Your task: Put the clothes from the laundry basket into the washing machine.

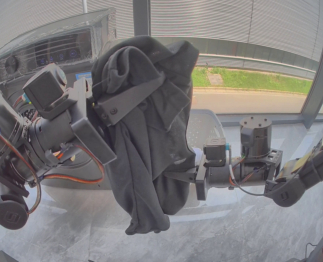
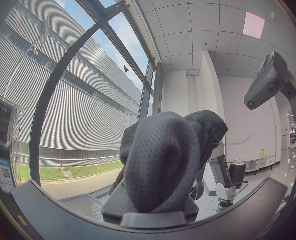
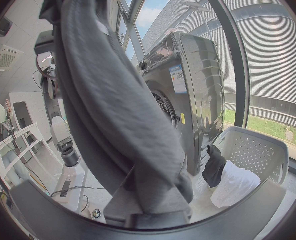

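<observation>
One dark grey garment (image 1: 147, 135) hangs in the air between the two arms, above the floor (image 1: 234, 233) and in front of the washer (image 3: 194, 94) and the basket (image 3: 278, 144). Its cloth is a soft knit, dotted with fine holes in the left wrist view, and it is folded thickly at the top. Its long axis runs up and down, with the bunched end uppermost and the loose end hanging free near the floor.

Two tools meet it. The left tool (image 1: 139, 88) is nearly shut. The bunched top is pinched between its fingers, and one finger (image 2: 268, 84), a flat grey bar with two screws, presses against the cloth. The right tool (image 3: 148, 204) is clenched on a lower fold of the garment, at its side.

One washer stands behind the left arm. It is a dark grey box with clear film wrapped over its top panel. Its round mouth shows a perforated metal drum (image 3: 163, 105).

One basket sits just beside the washer by the window (image 1: 241, 19). It is pale plastic, with rounded corners and walls pierced by small star-shaped holes. Two pieces lie in it, touching: a white cloth (image 3: 234, 184) and a black cloth (image 3: 214, 165) draped at its washer-side edge.

The floor is glossy grey stone with pale veins.
</observation>
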Motion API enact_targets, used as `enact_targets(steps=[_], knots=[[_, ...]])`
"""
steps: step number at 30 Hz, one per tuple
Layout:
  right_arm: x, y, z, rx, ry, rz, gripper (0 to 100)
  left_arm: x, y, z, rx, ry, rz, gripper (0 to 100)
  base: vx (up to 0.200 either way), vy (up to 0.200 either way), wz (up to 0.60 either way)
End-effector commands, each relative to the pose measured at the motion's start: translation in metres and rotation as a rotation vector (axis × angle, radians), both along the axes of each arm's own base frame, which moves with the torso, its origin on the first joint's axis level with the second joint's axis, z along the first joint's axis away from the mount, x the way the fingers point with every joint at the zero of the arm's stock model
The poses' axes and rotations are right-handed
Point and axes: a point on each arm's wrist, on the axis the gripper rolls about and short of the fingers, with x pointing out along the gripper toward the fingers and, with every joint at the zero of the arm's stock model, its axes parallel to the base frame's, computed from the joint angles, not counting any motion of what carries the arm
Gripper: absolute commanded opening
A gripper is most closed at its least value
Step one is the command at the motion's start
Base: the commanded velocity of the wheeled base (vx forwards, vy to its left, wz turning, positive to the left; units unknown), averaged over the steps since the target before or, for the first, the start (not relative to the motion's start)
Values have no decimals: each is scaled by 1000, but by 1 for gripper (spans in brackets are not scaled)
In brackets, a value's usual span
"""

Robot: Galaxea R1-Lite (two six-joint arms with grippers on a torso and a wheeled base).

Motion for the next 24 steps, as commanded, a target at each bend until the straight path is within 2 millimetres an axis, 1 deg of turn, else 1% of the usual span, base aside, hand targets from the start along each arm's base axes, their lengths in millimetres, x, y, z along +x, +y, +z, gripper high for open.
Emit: enact_targets(steps=[1,3,4,5,8,10,11,12,13,15,16,17,19,20,22,24], knots=[[-22,-18,40,76,-75,-6,0,7,2,-7,16,22,23,0,0,0,0],[-28,-23,50,100,-87,-10,0,8,2,-7,16,22,23,0,0,0,0],[-28,-23,51,102,-87,-10,0,8,2,-7,16,22,23,0,0,0,0],[-31,-25,56,116,-93,-13,0,9,1,-8,18,25,23,0,0,0,0],[-35,-29,60,124,-100,-16,0,12,1,-12,27,37,29,0,0,0,0],[-42,-34,65,133,-110,-18,0,23,8,-21,43,68,80,0,0,0,0],[-43,-35,65,134,-111,-18,0,24,9,-22,44,68,87,0,0,0,0],[-53,-43,68,140,-113,-18,0,40,21,-32,62,90,160,0,0,0,0],[-61,-49,68,144,-105,-19,0,49,29,-37,66,98,201,0,0,0,0],[-75,-60,66,148,-81,-26,0,65,42,-42,60,98,268,0,0,0,0],[-76,-61,66,147,-80,-26,0,66,43,-43,60,99,273,0,0,0,0],[-89,-72,63,149,-62,-33,0,76,54,-47,50,88,322,0,0,0,0],[-99,-81,61,154,-58,-42,0,78,58,-50,36,70,337,0,0,0,0],[-100,-84,62,158,-62,-47,0,77,58,-51,29,62,337,0,0,0,0],[-100,-87,67,169,-77,-60,0,74,56,-54,31,63,324,0,0,0,0],[-97,-88,72,180,-94,-72,0,67,48,-55,35,70,290,0,0,0,0]])
